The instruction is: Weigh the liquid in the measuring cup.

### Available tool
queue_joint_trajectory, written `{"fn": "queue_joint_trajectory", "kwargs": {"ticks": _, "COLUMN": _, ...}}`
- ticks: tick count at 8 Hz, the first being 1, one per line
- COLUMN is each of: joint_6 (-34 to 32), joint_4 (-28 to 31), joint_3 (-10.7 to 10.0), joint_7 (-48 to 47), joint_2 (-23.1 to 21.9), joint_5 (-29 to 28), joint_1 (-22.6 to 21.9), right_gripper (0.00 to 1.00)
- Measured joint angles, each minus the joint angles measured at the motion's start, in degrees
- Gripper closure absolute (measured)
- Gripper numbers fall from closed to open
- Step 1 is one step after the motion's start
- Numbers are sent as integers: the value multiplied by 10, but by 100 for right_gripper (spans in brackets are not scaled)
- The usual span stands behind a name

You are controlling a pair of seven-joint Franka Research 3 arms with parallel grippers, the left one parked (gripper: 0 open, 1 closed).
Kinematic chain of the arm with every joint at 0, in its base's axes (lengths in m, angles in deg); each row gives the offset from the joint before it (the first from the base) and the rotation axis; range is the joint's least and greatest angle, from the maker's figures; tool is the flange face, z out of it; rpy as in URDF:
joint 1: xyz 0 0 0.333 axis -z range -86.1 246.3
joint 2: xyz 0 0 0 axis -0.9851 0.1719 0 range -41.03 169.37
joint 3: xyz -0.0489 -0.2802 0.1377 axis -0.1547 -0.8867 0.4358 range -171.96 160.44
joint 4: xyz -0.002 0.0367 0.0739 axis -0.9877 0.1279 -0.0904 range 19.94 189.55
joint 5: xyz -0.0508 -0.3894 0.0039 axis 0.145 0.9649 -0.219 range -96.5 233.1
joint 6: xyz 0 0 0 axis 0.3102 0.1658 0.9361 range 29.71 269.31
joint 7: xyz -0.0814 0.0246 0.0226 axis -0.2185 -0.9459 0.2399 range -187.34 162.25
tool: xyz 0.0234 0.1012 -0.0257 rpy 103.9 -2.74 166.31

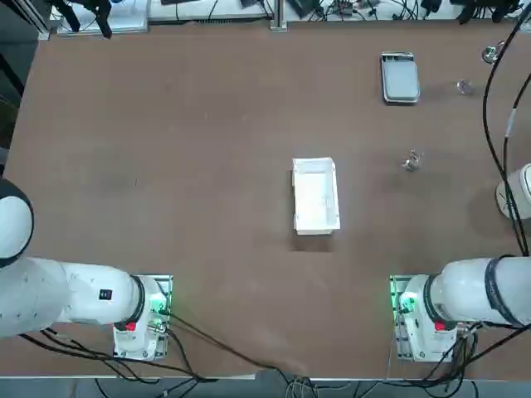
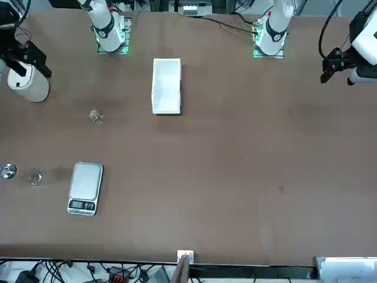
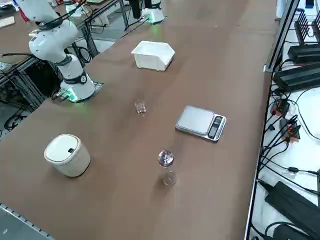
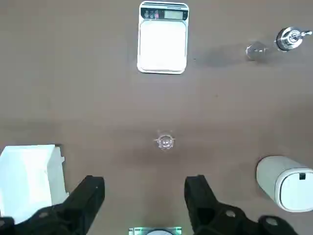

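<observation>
Right gripper point(image 4: 142, 196) high over the table point(image 4: 88, 93), jaws spread wide, holding nothing.

Measuring cup point(image 4: 165, 142) stood alone just ahead of the open fingers, in line with the gap, on the bare table. One scale point(image 4: 162, 41) farther on past the cup, straight ahead. One white tray point(image 4: 27, 178) off to one side, one white canister point(image 4: 283, 181) to the other. Two more small glinting bits point(image 4: 274, 44) seen beyond.

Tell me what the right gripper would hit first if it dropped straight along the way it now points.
The right gripper, jaws open, points down at the brown table. It would probably meet bare tabletop just short of the tiny transparent measuring cup, though depth is hard to judge.
</observation>
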Motion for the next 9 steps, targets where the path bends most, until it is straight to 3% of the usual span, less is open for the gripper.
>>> {"fn": "queue_joint_trajectory", "kwargs": {"ticks": 5, "joint_6": 1, "joint_4": -2, "joint_3": 1, "joint_7": -4, "joint_2": 6, "joint_5": 0, "joint_1": -1, "right_gripper": 0}}
{"fn": "queue_joint_trajectory", "kwargs": {"ticks": 7, "joint_6": 1, "joint_4": -2, "joint_3": 7, "joint_7": -88, "joint_2": 20, "joint_5": 1, "joint_1": -22, "right_gripper": 0}}
{"fn": "queue_joint_trajectory", "kwargs": {"ticks": 9, "joint_6": 4, "joint_4": 3, "joint_3": 14, "joint_7": -234, "joint_2": 52, "joint_5": 20, "joint_1": -75, "right_gripper": 0}}
